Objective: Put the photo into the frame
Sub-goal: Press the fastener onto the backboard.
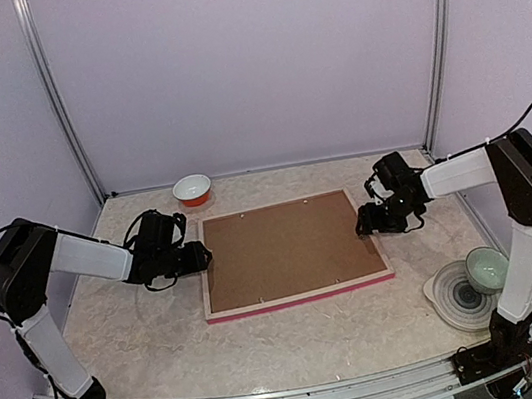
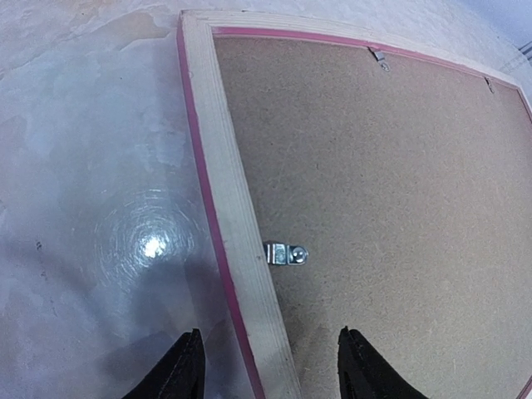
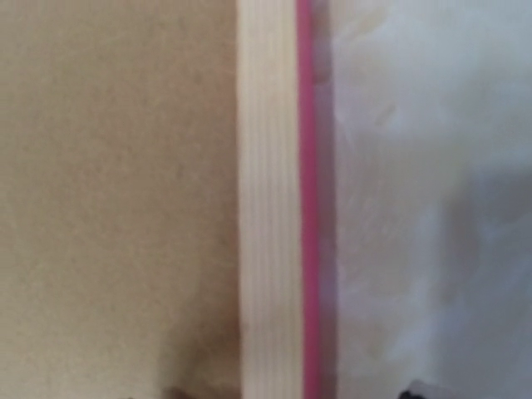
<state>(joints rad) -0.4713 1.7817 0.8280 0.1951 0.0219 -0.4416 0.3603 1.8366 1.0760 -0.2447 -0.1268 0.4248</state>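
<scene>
Nearest my bases, on the right, a pale plate (image 1: 446,300) lies on the table (image 1: 145,330) with a green bowl (image 1: 486,268) sitting on it; beyond that the frame (image 1: 302,297) lies flat and face down in the middle of the table, its pale back upward and bright pink showing along its near edge; a brown backing board (image 1: 289,246) fills it, and I cannot see the photo in any view, so whether it lies under the board I cannot tell.

My left pincer (image 1: 202,257) is low at the frame's left side; through its own camera the left pincer (image 2: 270,332) stands partly open, one finger over the bare table and the other over the board (image 2: 391,191), straddling the left rail (image 2: 237,208) with nothing gripped; a small metal clip (image 2: 287,253) sits on the board just beside that rail.

My right pincer (image 1: 361,225) is at the frame's right side; its view is blurred, yet the two dark tips of the right pincer (image 3: 291,392) show apart at the bottom edge, either side of the rail (image 3: 266,199), clasping nothing.

Farthest off, near the back wall, stands a small white bowl (image 1: 193,189) with a red outside.
</scene>
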